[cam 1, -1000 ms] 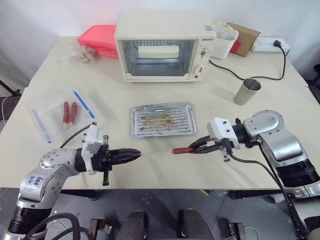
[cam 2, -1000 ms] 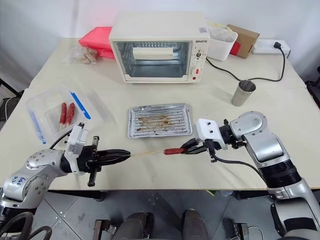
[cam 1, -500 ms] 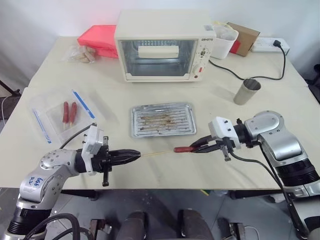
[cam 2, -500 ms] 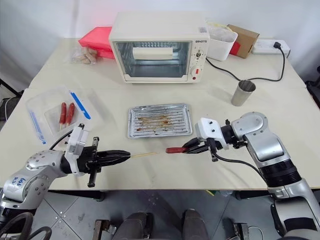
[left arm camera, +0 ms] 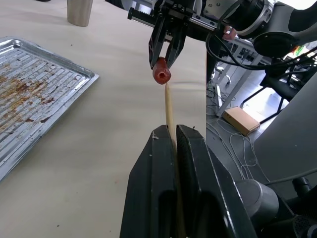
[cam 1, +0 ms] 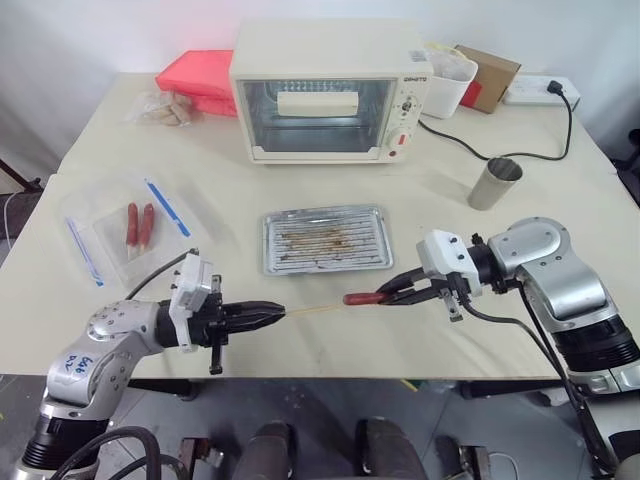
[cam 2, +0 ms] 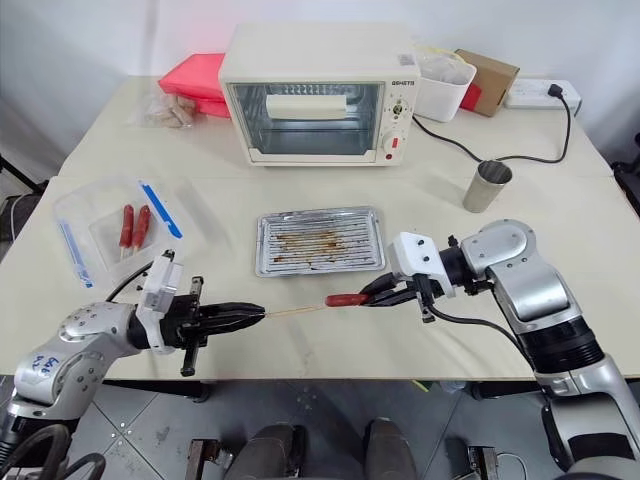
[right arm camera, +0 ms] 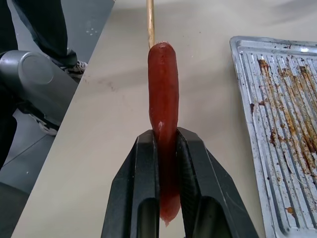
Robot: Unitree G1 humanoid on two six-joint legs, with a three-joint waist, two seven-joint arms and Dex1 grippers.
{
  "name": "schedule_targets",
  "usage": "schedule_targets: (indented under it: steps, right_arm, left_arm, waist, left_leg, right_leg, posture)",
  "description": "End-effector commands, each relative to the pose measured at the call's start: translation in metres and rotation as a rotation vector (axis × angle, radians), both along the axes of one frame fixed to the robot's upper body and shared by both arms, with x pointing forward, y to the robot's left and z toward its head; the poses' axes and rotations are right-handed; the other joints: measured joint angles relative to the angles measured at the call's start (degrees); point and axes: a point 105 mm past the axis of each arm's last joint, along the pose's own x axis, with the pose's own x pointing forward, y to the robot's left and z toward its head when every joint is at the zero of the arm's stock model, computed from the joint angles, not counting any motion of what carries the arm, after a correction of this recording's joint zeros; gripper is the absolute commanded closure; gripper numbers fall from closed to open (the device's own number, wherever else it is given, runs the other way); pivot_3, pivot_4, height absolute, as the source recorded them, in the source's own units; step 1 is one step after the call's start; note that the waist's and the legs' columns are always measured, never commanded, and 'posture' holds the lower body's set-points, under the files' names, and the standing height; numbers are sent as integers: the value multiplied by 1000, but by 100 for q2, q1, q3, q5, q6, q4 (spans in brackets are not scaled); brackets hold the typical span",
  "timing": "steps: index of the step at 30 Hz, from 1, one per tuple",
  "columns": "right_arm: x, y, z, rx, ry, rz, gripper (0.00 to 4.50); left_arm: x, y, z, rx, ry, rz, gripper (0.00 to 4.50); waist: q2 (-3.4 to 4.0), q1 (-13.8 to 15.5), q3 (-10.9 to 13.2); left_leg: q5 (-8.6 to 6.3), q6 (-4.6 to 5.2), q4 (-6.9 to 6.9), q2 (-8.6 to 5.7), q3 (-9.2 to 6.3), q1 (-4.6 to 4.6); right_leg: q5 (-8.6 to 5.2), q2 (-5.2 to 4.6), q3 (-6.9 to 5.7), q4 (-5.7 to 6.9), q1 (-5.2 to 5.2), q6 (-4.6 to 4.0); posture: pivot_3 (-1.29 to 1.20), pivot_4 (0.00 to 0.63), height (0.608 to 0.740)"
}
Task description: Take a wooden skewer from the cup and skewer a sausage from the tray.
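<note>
The left gripper (left arm camera: 171,136) has its 2 black fingers clamped on the thin, pale wooden skewer (cam 1: 312,310), which points level across toward the other arm. The right gripper (right arm camera: 166,144) is closed on the slim dark-red sausage (right arm camera: 163,89), held end-on to the stick above the cream tabletop (cam 1: 330,340), just in front of the shallow, grease-stained silver metal tray (cam 1: 372,262). The skewer's tip meets the sausage's free end — whether it has entered yet is hard to tell. This looks like the piercing step itself. The next move calls for keeping stick and sausage on 1 line while pushing them together — any tilt could send the point out through the side. The small shiny metal cup (cam 1: 495,183) stands well apart, behind the right arm.
</note>
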Motion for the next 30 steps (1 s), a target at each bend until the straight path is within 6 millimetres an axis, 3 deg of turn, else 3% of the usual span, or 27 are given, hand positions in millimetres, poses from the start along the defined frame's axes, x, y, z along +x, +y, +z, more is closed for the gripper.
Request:
schedule_targets:
  steps: [1,10,30]
  right_arm:
    - [-4,-3,8,-2,-29,19,4310]
    - [1,-14,2,-30,-30,-8,4310]
    - [-10,10,9,8,-26,58,4310]
  left_arm:
    - [1,-1,5,-11,-31,4,4500]
    - [1,2,7,-7,-30,4,4500]
    - [1,-5,4,-17,-24,-7,4500]
  waist:
    - [0,-1,0]
    - [0,-2,0]
    - [0,-2,0]
  left_leg:
    - [0,0,0,0,0,0]
    - [0,0,0,1,0,0]
    - [0,0,1,0,0,0]
  right_leg:
    - [0,0,0,0,0,0]
    - [0,0,0,-1,0,0]
    - [0,0,-1,1,0,0]
  posture:
    - [0,150,740]
    - [0,150,740]
    - [0,150,740]
